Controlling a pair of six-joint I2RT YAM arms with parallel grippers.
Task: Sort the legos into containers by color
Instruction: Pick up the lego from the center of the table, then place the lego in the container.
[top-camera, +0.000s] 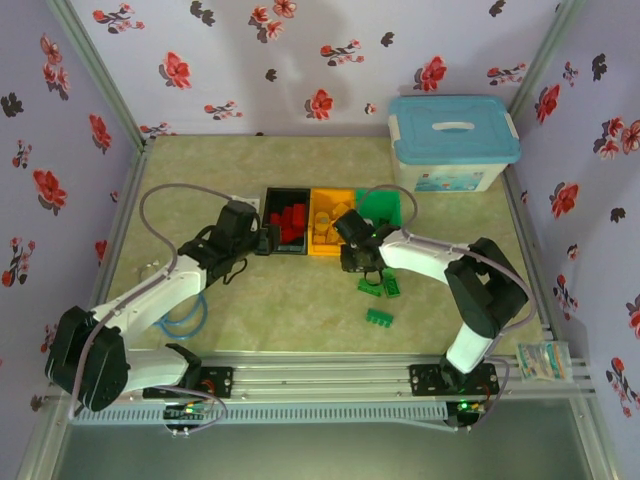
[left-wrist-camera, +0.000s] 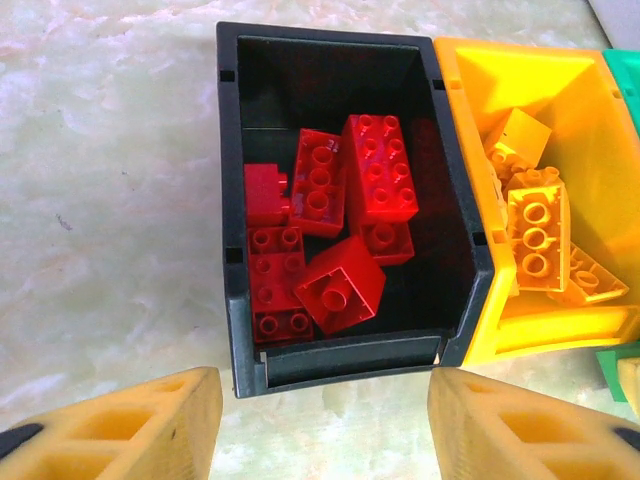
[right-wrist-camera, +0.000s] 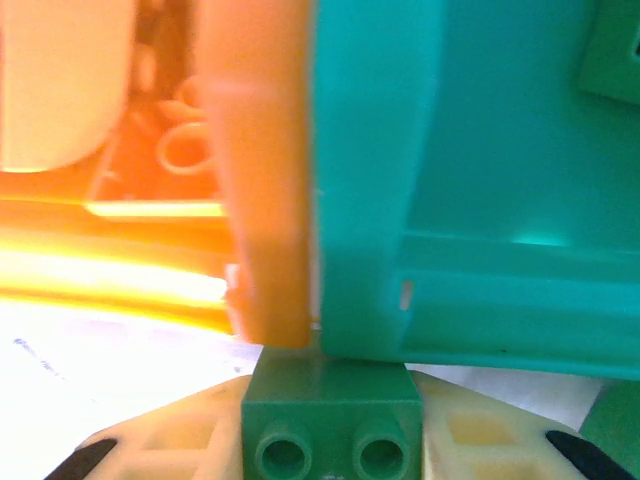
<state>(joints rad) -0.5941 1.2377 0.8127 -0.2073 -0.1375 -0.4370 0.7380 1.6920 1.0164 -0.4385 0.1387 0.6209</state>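
Left gripper (left-wrist-camera: 325, 425), fingers released and empty, sits at the near wall of the black bin (left-wrist-camera: 228, 200) holding the red legos (left-wrist-camera: 345, 205); right gripper (right-wrist-camera: 332, 435) grasps one green lego (right-wrist-camera: 330, 395) just before the adjoining orange bin (right-wrist-camera: 262, 200) and green bin (right-wrist-camera: 480, 200).

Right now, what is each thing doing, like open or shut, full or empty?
black bin: open, red legos inside.
orange bin: open, orange-yellow legos inside.
green bin: open, contents unclear.
white tub: shut, light-blue lid on.
left gripper: open, empty.
right gripper: shut on a green lego.
loose green legos: lying on the table, unsorted.
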